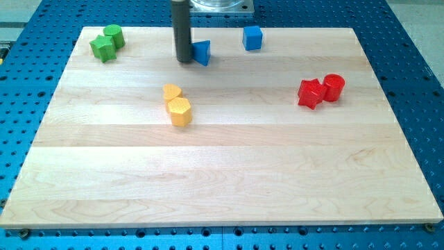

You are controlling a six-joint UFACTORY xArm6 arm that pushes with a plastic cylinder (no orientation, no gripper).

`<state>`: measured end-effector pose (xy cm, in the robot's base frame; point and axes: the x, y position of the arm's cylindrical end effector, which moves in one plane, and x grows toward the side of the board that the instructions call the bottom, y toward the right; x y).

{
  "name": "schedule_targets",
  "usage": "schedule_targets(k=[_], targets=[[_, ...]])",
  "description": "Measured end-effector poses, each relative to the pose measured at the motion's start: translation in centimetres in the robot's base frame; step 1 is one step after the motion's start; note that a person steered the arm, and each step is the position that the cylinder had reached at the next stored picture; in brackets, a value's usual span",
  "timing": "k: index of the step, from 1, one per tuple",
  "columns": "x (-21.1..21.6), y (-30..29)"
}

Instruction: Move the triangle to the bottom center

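Note:
The blue triangle block (202, 52) lies near the view's top, left of centre, partly hidden by my rod. My tip (184, 60) rests on the board right against the triangle's left side. The rod rises straight up out of the view's top.
A blue cube (252, 37) sits to the right of the triangle. Two green blocks (106, 42) are at the top left. A yellow heart (171, 92) and a yellow hexagon (180, 111) sit below my tip. A red star (309, 93) and a red cylinder (334, 87) are at the right.

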<state>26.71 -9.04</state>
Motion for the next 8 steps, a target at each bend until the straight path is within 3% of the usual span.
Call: schedule_targets(k=[1, 2, 3, 4, 6, 7, 8], targets=[[-1.4, 2.9], [7.1, 7.1], [7.5, 8.0], [5.3, 9.2], [5.5, 18.8], [10.3, 19.7], [18.2, 17.7]])
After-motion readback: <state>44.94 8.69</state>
